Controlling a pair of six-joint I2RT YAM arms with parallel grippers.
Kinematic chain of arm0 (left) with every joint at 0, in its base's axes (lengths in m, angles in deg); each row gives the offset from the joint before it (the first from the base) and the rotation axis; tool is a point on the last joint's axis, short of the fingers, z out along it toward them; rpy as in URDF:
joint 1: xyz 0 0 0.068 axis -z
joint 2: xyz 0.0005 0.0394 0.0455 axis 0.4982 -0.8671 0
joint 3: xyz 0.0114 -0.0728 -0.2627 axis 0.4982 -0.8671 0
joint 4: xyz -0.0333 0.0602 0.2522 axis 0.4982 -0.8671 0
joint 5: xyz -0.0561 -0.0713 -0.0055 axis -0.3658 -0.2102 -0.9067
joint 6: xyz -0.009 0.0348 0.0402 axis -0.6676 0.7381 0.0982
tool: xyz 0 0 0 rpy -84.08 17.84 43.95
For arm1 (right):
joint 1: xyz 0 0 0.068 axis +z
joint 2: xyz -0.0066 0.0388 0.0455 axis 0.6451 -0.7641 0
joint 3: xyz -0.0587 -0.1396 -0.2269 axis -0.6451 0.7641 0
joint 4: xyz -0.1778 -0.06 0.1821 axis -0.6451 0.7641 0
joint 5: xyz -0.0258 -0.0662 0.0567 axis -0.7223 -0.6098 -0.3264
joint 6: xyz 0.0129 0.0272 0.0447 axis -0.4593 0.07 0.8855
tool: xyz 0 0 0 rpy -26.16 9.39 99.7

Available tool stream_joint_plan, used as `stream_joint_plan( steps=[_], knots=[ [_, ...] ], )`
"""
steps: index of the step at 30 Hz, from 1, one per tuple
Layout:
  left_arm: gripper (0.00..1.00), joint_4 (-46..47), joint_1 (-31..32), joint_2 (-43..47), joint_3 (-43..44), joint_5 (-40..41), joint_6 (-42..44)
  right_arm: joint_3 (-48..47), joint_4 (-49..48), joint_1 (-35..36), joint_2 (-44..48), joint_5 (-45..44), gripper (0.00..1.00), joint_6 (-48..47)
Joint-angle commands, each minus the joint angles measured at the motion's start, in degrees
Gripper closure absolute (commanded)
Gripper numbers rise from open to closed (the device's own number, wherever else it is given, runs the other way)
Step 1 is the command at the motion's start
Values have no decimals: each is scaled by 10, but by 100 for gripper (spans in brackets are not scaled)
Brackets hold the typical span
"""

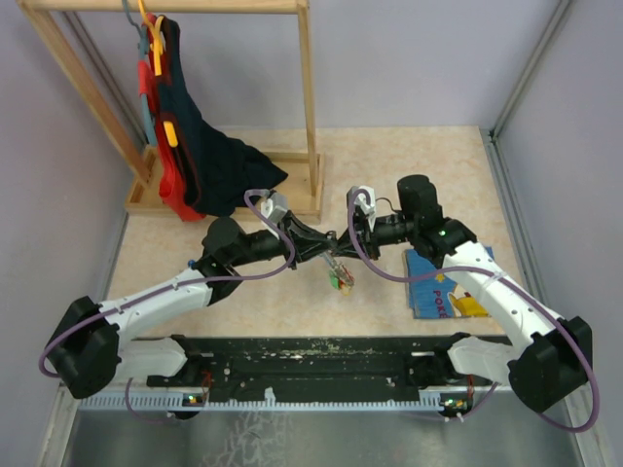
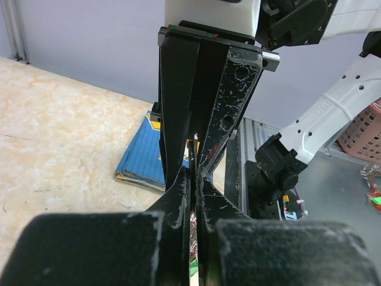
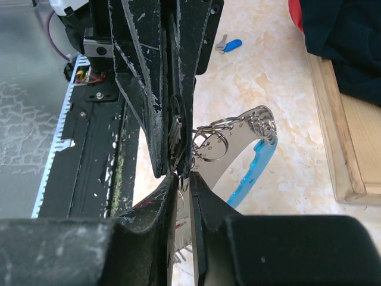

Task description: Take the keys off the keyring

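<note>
**Keyring pinched between two claws above the table**

The keyring [image 3: 211, 143] hung in mid-air where the two arms met, its grey strap [image 3: 253, 161] curving away and the keys [image 1: 341, 277] dangling beneath. The left gripper [image 2: 192, 187] was clenched on the keyring. The right gripper [image 3: 183, 190] stood tip to tip against it, jaws nearly together round a metal sliver; a firm grasp could not be told. A loose blue-headed key [image 3: 229, 44] lay on the table [image 1: 409, 165], well apart.
</note>
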Motion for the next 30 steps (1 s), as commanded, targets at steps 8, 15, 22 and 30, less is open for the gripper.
stream_joint_plan(
  steps=[8, 15, 22, 30],
  knots=[
    [100, 46, -1, 8, 20, -7, -6, -6, -13, 10, 0, 13, 100, -7],
    [100, 51, -2, 51, -19, 14, 27, -14, -9, -1, 4, 33, 100, 2],
    [100, 15, -5, 100, -78, 66, 57, -14, -13, -7, 4, 42, 100, 8],
    [100, -18, -7, 94, -86, 75, 73, -12, -18, -7, 2, 44, 100, 13]
  ],
)
